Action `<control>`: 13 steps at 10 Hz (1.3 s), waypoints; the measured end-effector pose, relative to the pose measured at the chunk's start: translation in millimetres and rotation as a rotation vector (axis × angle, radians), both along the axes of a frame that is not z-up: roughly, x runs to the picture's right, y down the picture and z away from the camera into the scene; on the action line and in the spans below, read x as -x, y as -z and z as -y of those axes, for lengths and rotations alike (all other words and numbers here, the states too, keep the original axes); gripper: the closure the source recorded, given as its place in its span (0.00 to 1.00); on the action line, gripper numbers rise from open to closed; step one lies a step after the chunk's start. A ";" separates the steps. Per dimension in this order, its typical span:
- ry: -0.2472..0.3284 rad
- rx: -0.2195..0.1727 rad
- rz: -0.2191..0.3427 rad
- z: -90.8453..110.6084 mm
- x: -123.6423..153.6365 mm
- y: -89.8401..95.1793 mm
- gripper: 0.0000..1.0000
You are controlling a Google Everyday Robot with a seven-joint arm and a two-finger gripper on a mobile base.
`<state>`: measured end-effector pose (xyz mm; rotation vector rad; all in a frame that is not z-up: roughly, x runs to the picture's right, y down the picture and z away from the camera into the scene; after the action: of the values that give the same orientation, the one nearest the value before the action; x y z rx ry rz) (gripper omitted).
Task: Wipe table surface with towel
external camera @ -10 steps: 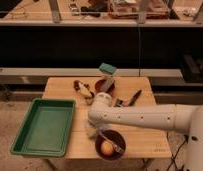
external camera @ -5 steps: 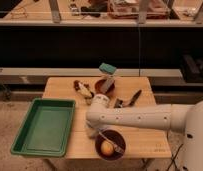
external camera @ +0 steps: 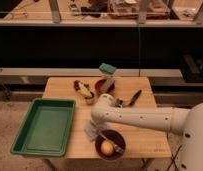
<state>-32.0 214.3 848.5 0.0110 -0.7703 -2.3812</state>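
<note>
A small pale towel (external camera: 90, 131) lies crumpled on the wooden table (external camera: 140, 134), between the green tray and the front bowl. My gripper (external camera: 95, 126) is at the end of the white arm (external camera: 145, 119), which reaches in from the right. The gripper points down onto the towel and hides part of it.
A green tray (external camera: 45, 125) sits at the table's left. A dark bowl (external camera: 110, 145) with a yellow fruit (external camera: 108, 147) stands at the front edge, close to the towel. Behind the arm are another dark bowl (external camera: 102, 86), a teal block (external camera: 107, 68), a brown-and-white object (external camera: 84, 90) and a dark utensil (external camera: 134, 96).
The arm's end has come down slightly over the towel. The other objects have not moved.
</note>
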 end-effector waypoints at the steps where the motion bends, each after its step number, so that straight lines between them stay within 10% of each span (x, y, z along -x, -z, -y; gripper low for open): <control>1: 0.000 0.001 0.002 0.4 -0.1 2.0 1.00; 4: 0.005 0.004 0.002 0.2 0.2 3.9 0.93; 10: -0.060 -0.053 0.065 49.8 -4.4 49.9 0.30; 13: -0.035 -0.039 0.079 51.9 1.4 51.7 0.20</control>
<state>-33.4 162.3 796.7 0.1349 -0.7538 -2.3740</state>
